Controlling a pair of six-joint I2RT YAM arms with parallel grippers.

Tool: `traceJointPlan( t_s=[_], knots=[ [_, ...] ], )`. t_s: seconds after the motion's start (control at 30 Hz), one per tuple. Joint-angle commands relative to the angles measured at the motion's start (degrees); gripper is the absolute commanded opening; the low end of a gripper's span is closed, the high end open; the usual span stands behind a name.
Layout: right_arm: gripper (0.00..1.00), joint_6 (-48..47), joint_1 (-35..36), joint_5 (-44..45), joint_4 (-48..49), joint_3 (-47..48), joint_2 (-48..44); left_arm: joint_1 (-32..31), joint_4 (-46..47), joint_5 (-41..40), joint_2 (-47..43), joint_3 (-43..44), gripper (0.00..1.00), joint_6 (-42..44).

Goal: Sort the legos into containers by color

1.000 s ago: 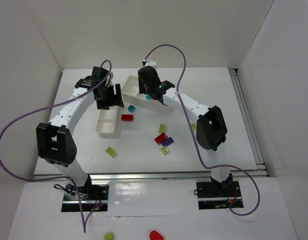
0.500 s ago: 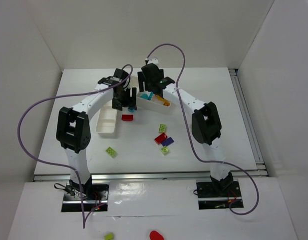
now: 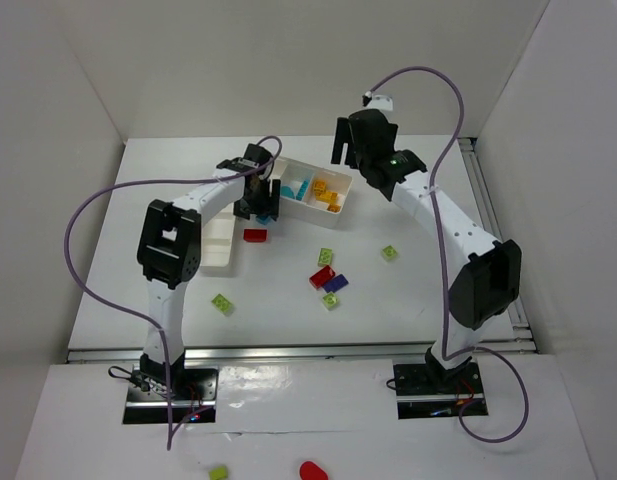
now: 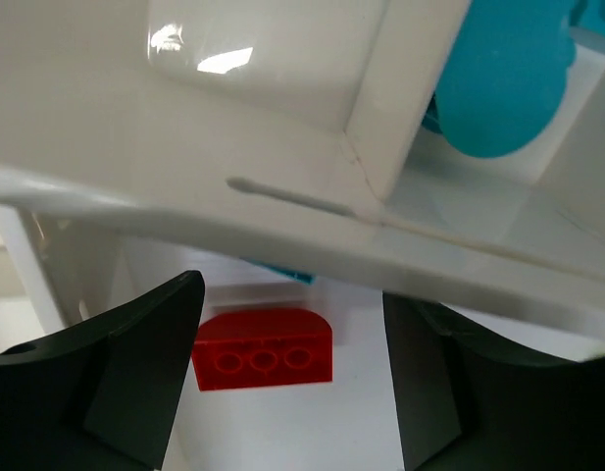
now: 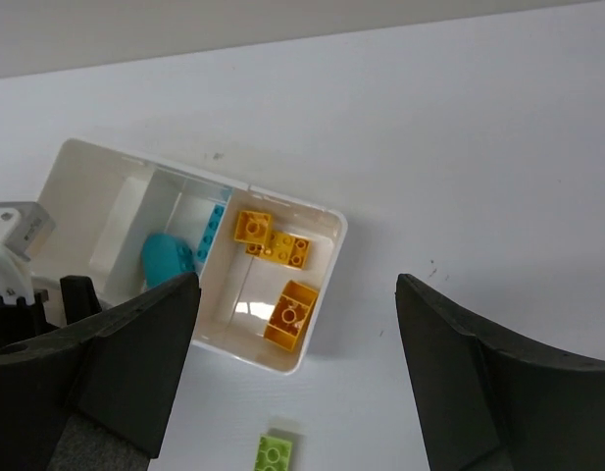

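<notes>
Left hand (image 4: 292, 392), spread, is lowered around a cyan studded plastic brick (image 4: 263, 361) beside the white divided plastic tray (image 5: 324, 289); right hand (image 5: 297, 368) spread above.

White table (image 3: 278, 310), divided tray (image 5: 96, 196), narrower tray (image 3: 217, 256), loose legos (image 3: 255, 236) (red, green, purple)

White arms (image 3: 216, 193), black joints (image 3: 170, 245), purple cables (image 3: 418, 69).

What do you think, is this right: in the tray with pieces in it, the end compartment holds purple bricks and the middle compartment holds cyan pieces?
Not quite. The bricks in the end compartment of the tray are orange-yellow, not purple; the right wrist view shows this plainly. The rest stands: the middle compartment holds cyan pieces.
</notes>
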Motion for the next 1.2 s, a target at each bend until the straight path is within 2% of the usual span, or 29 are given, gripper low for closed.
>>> traceJointPlan(
  t_s=[0.0,0.13,0.17,0.27,0.3,0.33,0.47,0.57,0.77,0.93,1.03,1.17],
  knots=[
    [0.87,2.63,-0.76,0.98,-3.46,-2.20,-1.40,0.15,3.69,-3.20,1.46,0.46,0.83,2.18],
    [0.86,2.63,-1.29,0.98,-3.46,-3.96,-2.55,-0.37,7.21,-3.20,2.00,-0.86,0.76,2.88],
    [0.86,2.63,-1.81,0.98,-3.46,-3.96,-2.55,-0.38,8.34,-4.07,2.00,-1.48,0.70,2.88],
    [0.86,2.63,-1.82,0.98,-3.46,-3.96,-2.55,-0.90,10.55,-4.08,1.47,-3.15,0.61,3.41],
    [0.86,2.63,-1.82,0.98,-3.46,-3.96,-2.55,-0.91,10.55,-4.08,1.47,-3.15,0.56,3.93],
    [0.86,2.63,-2.34,0.98,-3.46,-3.96,-2.55,-0.91,10.55,-4.08,1.47,-3.15,0.48,3.94],
    [0.86,2.63,-2.35,0.98,-3.46,-3.96,-2.55,-0.91,9.15,-4.69,0.25,-3.76,0.32,3.94],
    [0.86,2.63,-2.87,0.98,-3.46,-3.96,-2.55,-1.43,8.62,-5.31,-1.86,-5.26,0.32,3.41],
    [0.86,2.63,-2.87,0.98,-3.46,-3.96,-3.08,-1.96,5.11,-5.92,-9.86,-5.88,0.23,2.88],
    [0.86,2.63,-2.87,0.98,-3.46,-4.49,-3.69,-3.10,4.58,-5.48,-13.90,-3.34,0.23,2.88],
    [0.86,2.63,-2.87,0.98,-3.46,-5.02,-4.22,-3.62,4.58,-3.74,-11.81,2.10,0.23,4.02],
    [0.86,2.63,-3.40,1.50,-4.61,-5.72,-6.14,-4.15,3.43,-0.83,-4.78,14.47,0.23,3.41]
  ],
)
